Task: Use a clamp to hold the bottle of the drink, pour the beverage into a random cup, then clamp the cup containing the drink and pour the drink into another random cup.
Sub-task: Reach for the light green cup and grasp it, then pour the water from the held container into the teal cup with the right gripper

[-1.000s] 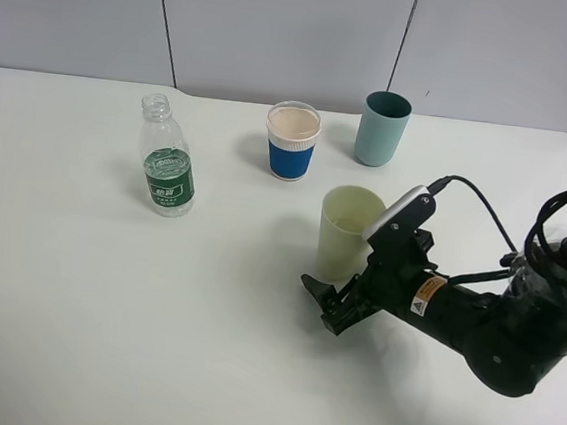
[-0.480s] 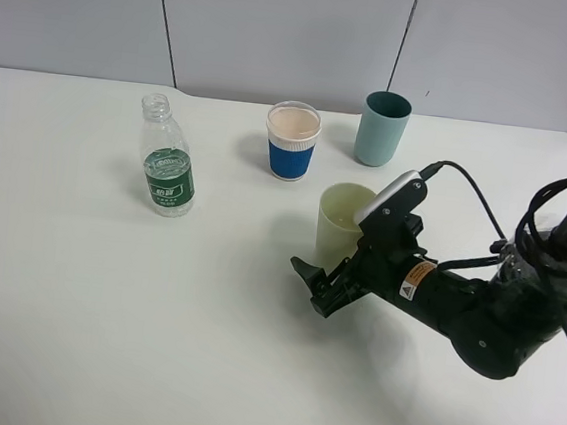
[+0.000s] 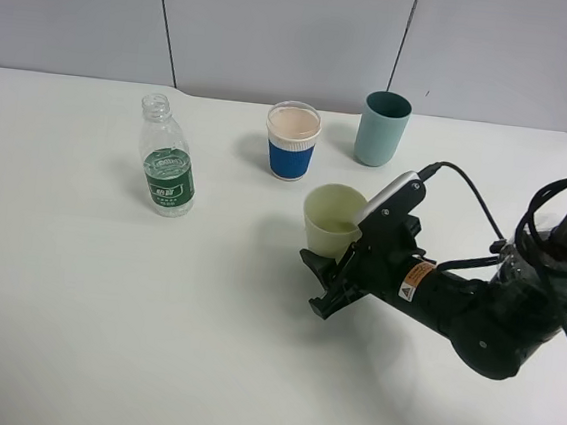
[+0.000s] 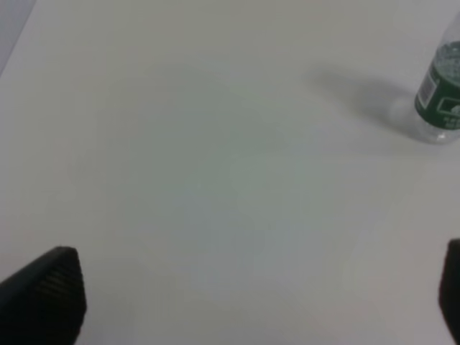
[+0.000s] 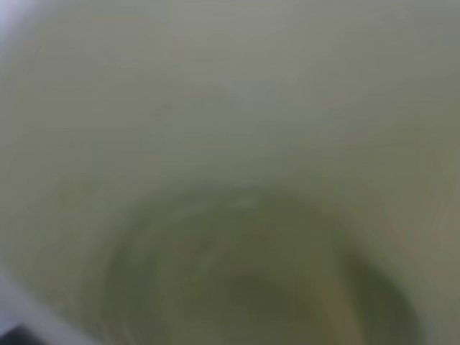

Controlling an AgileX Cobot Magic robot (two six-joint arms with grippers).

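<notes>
A: Right jaws, status?
B: Clamped on the pale green cup [image 3: 331,222], low on its wall, w/ a black finger [image 3: 309,259] on either side. Cup's tipped, mouth leaning twd the bottle side of the bench [image 3: 103,316]. Its base is hidden behind the fingers, so can't tell if it's off the bench.
A: Anything in it?
B: Right wrist cam is filled w/ the cup's inside, all blurred. A darker patch low down looks like a little liquid [image 5: 259,280].
A: Left jaws?
B: Wide apart, nothing btwn them. Only the black fingertips [image 4: 43,295] show, at opposite edges of the left wrist view, over bare bench.
A: Bottle?
B: Clear plastic bottle [image 3: 167,166] w/ a green label and no cap, upright on the left of the high view, well apart from the held cup. Left wrist cam catches its lower part at the frame edge.
A: Other cups?
B: Paper cup w/ blue sleeve [image 3: 291,141] stands upright beyond the held cup. Teal cup [image 3: 382,130] is near it, to its right, close to the bench's back edge. Neither touches the arm.
</notes>
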